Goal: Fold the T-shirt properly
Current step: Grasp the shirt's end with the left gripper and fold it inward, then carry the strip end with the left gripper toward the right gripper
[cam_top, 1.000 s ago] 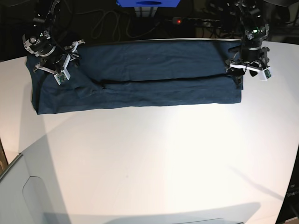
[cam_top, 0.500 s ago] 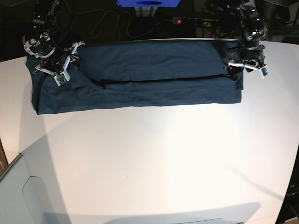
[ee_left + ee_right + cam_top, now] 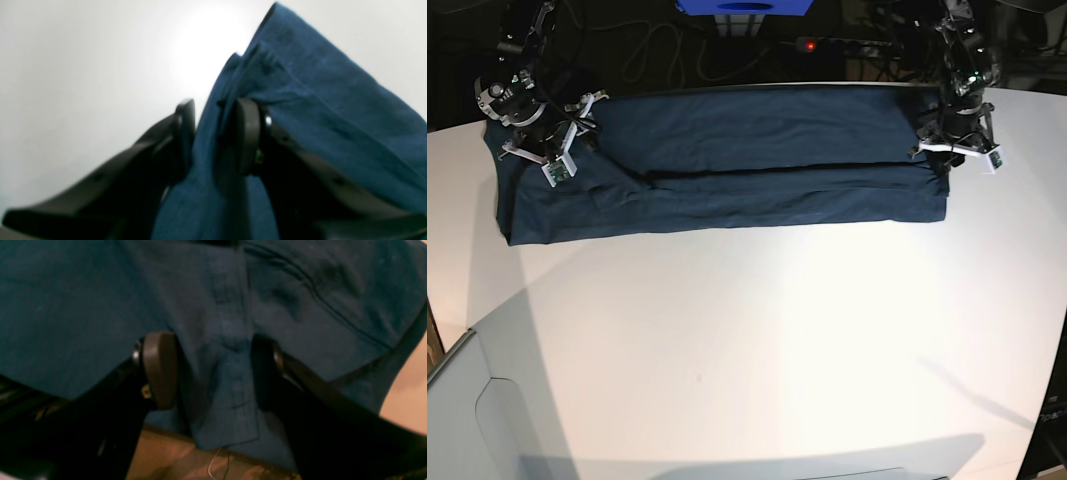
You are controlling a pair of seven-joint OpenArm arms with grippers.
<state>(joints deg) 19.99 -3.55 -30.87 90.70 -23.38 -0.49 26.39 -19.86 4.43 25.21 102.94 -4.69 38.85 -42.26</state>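
We see the T-shirt (image 3: 727, 165) folded into a long band across the far side of the white tabletop (image 3: 757, 340). Our left gripper (image 3: 213, 136) pinches its raised edge; our right gripper (image 3: 213, 370) stands spread, straddling a fabric ridge.

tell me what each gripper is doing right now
Left gripper: jaws closing on an edge of the dark navy-blue cotton T-shirt.
Right gripper: jaws open, astride a ridge of shirt fabric.
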